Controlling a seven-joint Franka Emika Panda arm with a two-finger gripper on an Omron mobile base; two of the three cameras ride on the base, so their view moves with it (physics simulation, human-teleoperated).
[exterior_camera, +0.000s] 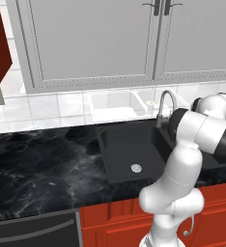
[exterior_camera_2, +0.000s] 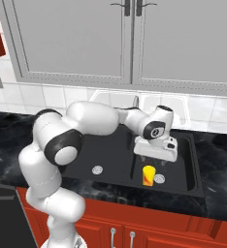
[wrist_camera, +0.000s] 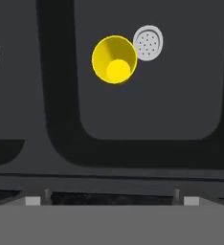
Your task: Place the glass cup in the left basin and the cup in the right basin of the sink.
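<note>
Black marble counter [exterior_camera: 37, 164] under grey cabinets [exterior_camera_2: 76, 43], red fronts below. The yellow cup [exterior_camera_2: 148, 175] stands upright in the right basin [exterior_camera_2: 176, 167], beside its drain [wrist_camera: 148, 43]; the gripper [exterior_camera_2: 154, 154] hangs open above it.

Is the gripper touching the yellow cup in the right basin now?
Apart. The right base view shows the gripper above the cup, black basin between them; the hand view shows the cup standing free on the right basin floor.

A glossy white, rounded robot arm [exterior_camera_2: 62, 145] with dark grey joint bands is showing at the left of the frame. A boxy white hand [exterior_camera_2: 155, 148] is showing a small black circular marking near the centre.
</note>
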